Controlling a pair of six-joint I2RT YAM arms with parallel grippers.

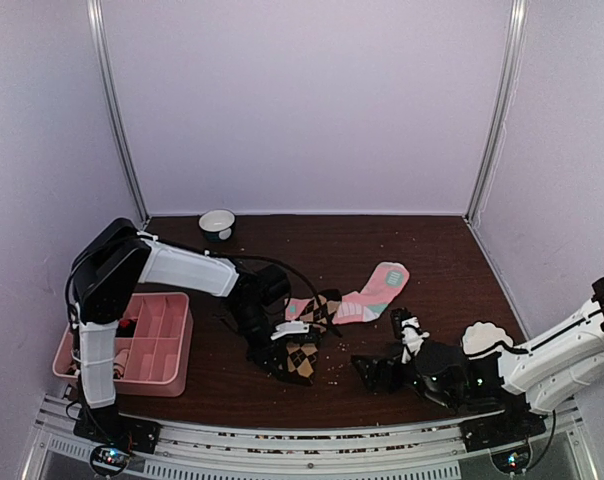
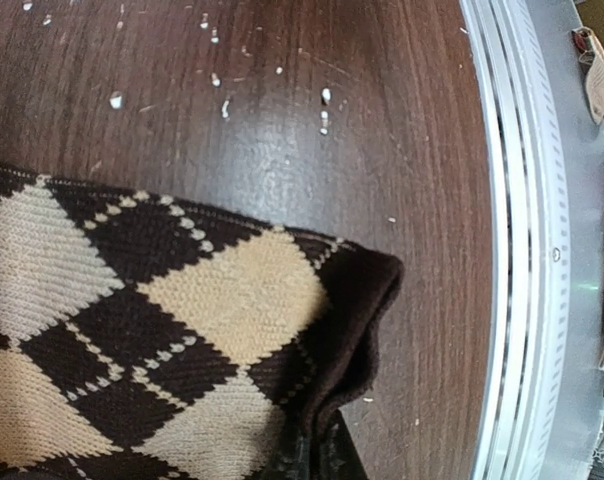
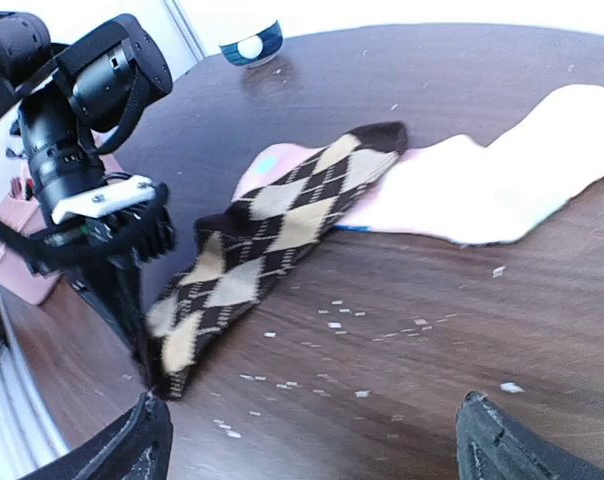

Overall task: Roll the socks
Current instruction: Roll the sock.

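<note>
The brown-tan argyle sock [image 1: 304, 352] lies stretched on the dark table, its far end overlapping the pink sock [image 1: 374, 293]. My left gripper [image 2: 317, 452] is shut on the argyle sock's dark hem at its near end, close to the table's front edge. In the right wrist view, the left gripper [image 3: 137, 320] stands over that near end of the argyle sock [image 3: 272, 225]. The pink sock [image 3: 502, 180] lies beyond. My right gripper [image 3: 314, 405] is wide open, low over bare table just right of the argyle sock, nothing between its fingers [image 3: 132, 440]. It sits near the front in the top view [image 1: 380, 370].
A pink divided tray [image 1: 172, 345] sits at the front left by the left arm's base. A small white bowl [image 1: 217, 222] stands at the back. The metal rail [image 2: 522, 250] runs along the table's near edge. Small white crumbs dot the wood.
</note>
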